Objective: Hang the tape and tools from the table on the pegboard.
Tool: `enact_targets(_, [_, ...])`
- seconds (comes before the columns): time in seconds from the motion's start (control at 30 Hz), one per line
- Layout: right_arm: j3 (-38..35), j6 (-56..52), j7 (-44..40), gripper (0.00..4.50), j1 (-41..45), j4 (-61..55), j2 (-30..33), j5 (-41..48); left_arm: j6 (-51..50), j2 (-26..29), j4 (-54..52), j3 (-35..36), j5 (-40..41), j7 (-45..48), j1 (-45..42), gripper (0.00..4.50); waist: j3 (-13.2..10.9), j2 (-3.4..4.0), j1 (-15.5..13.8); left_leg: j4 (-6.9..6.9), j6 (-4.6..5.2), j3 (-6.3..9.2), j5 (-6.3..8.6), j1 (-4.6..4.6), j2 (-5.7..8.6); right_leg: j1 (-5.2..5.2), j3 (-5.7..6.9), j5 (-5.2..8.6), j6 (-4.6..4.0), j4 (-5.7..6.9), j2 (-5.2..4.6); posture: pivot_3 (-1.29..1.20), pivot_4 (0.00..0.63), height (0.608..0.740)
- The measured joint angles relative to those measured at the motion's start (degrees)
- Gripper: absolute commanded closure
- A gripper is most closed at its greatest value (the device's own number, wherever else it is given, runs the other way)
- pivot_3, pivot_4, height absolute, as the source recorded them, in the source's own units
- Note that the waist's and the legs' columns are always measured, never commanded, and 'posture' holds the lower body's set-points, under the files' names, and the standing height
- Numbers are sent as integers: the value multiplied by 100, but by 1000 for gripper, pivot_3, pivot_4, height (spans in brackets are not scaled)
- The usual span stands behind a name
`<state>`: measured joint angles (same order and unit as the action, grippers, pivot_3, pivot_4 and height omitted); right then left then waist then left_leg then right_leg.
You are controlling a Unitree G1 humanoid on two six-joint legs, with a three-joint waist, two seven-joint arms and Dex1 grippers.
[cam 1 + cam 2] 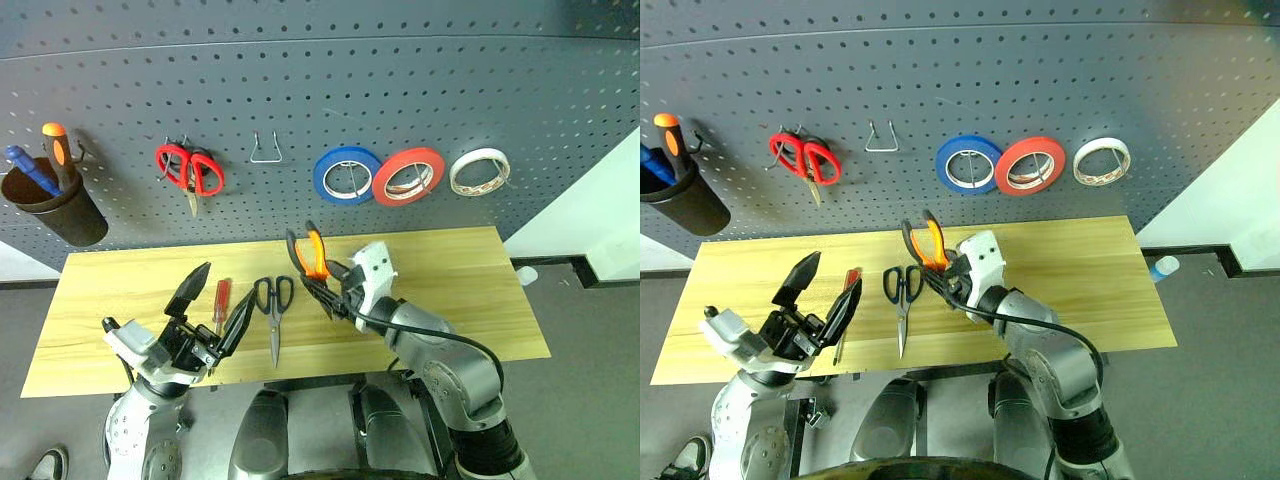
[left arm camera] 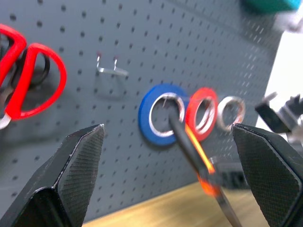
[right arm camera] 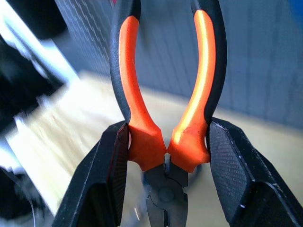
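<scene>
1. Grey pegboard (image 1: 320,110) is standing behind the bench (image 1: 460,270), which is made of light wood planks.
2. Hanging on the pegboard are red-handled scissors (image 1: 190,170), a blue roll (image 1: 346,174), a red-orange roll (image 1: 408,176) and the whitish tape (image 1: 479,171), side by side. A dark cup (image 1: 55,207) with blue and orange handles is hanging at the left end, and a bare metal hook (image 1: 265,150) is sitting between the scissors and the blue roll.
3. Right tool (image 3: 165,146) is clamping the pliers (image 1: 312,257) near their pivot, holding them above the bench with the orange-and-black handles pointing up toward the pegboard.
4. Left tool (image 1: 212,312) is hovering over the bench's front edge with its fingers (image 2: 78,165) spread wide apart, gripping nothing.
5. Dark-handled scissors (image 1: 273,305) are lying flat on the bench, with the red screwdriver (image 1: 220,303) just beside them.
</scene>
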<state>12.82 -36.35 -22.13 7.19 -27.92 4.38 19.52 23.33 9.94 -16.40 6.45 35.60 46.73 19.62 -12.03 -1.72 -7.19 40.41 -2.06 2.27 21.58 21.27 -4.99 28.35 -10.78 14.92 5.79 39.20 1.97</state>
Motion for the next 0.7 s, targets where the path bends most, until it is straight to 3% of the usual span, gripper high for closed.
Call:
enact_targets(0.3, [-91, 619, -110, 2414, 123, -177, -135, 331, 342, -41, 477, 141, 107, 295, -341, 0, 65, 2, -1, 84, 13, 3, 7, -11, 0, -50, 0, -29, -6, 7, 0, 383, 105, 677])
enact_targets(0.47, [-79, 1308, 34, 2414, 1118, 77, -502, 109, 413, -117, 637, 151, 108, 309, -510, 0, 81, 5, 7, 81, 4, 7, 1, -93, 0, -124, -1, -40, -9, 6, 4, 378, 108, 677])
enact_targets(0.7, [98, 2514, 101, 2415, 2433, 2103, -882, -619, 610, -290, 719, 156, 69, 266, -578, 0, 119, 11, -2, 81, 3, 7, 1, -87, 0, -118, -2, -41, -9, 7, 4, 363, 112, 677])
